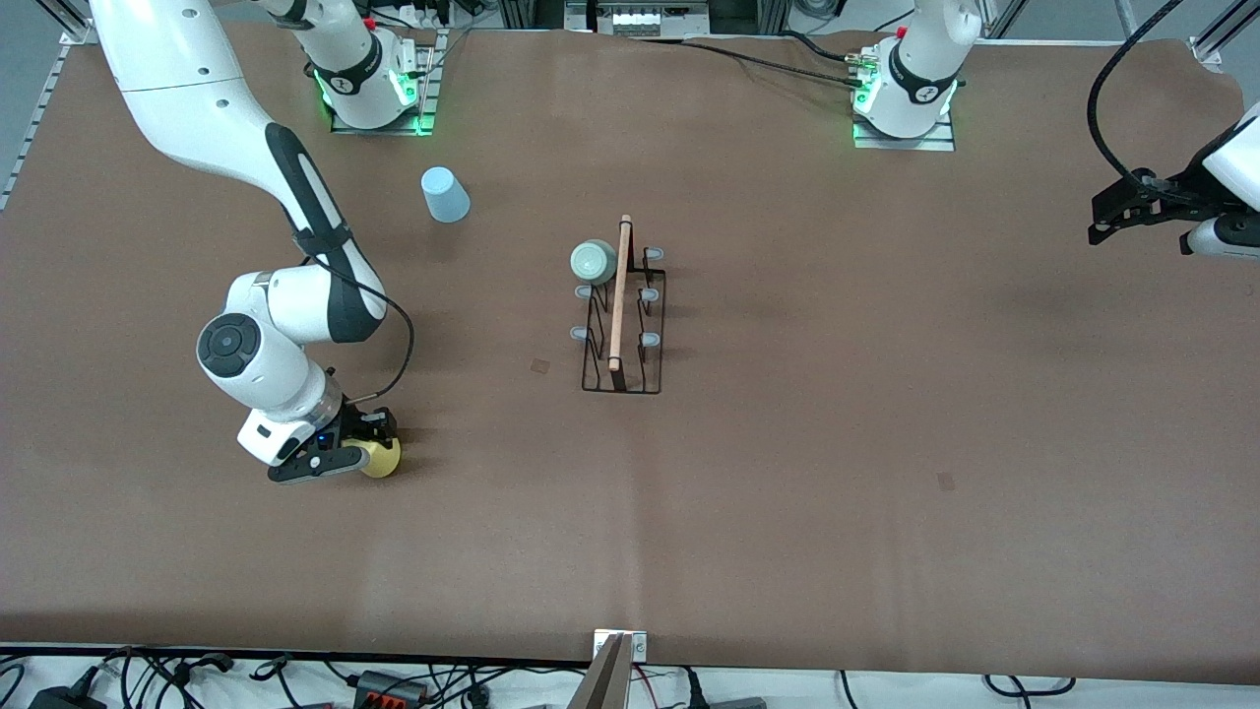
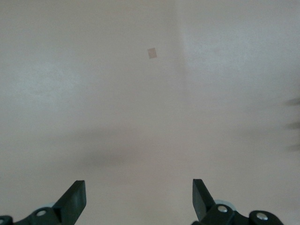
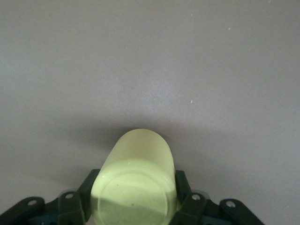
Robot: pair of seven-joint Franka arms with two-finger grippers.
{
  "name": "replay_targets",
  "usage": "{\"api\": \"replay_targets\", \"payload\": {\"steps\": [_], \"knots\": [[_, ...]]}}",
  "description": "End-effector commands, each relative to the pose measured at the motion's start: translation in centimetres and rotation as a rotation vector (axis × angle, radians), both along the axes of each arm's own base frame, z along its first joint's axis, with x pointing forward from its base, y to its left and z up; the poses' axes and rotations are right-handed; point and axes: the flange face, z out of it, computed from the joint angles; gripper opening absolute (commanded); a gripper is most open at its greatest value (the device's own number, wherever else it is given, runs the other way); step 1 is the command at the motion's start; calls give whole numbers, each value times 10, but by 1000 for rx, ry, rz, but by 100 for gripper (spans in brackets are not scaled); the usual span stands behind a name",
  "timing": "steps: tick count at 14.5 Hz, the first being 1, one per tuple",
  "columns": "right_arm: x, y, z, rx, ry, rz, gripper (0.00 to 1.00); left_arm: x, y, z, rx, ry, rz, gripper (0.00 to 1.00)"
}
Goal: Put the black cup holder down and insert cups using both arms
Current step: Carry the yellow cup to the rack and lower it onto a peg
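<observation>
The yellow cup is seen clamped between the fingers of the right pincer in the right wrist view, low at the counter; the front view half hides it under the arm. The left pincer is held wide open and empty (it waits at the left arm's end). The black cup holder stands mid-counter, the mint cup seated on one peg, the blue cup well apart near the right arm's base. No writing is legible.
</observation>
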Motion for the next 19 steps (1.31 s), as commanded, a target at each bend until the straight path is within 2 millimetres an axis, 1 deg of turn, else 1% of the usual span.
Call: {"api": "replay_targets", "payload": {"steps": [1, 2, 3, 4, 5, 6, 9, 11, 13, 14, 15, 17, 18, 19], "knots": [[-10, 22, 62, 25, 11, -35, 20, -1, -2, 3, -12, -3, 7, 100], [-19, 46, 87, 38, 27, -88, 19, -1, -2, 3, -12, -3, 7, 100], [-31, 74, 115, 58, 37, -158, 19, -1, -2, 3, -12, -2, 7, 100], [-43, 93, 141, 73, 46, -223, 19, -1, -2, 3, -12, -3, 7, 100], [-54, 110, 160, 86, 59, -283, 19, -1, -2, 3, -12, -2, 6, 100], [-65, 132, 175, 107, 58, -344, 19, -1, -2, 3, -12, -2, 5, 100], [-95, 206, 198, 165, 52, -522, 19, -1, -1, 3, -13, -2, 7, 100], [-112, 248, 201, 196, 61, -606, 19, -1, -2, 3, -12, -2, 5, 100], [-131, 282, 187, 186, 64, -653, 19, -1, -2, 3, -12, -2, 5, 100], [-136, 292, 178, 172, 62, -671, 19, -1, -2, 3, -12, -2, 5, 100], [-140, 298, 176, 165, 57, -674, 20, -1, -2, 3, -12, -2, 5, 100], [-147, 311, 163, 146, 61, -655, 20, -1, -1, 3, -12, -3, 9, 100], [-149, 314, 155, 134, 64, -650, 20, -1, -2, 3, -12, -2, 7, 100], [-148, 313, 154, 130, 58, -646, 20, -1, -2, 3, -12, -2, 7, 100]]}}
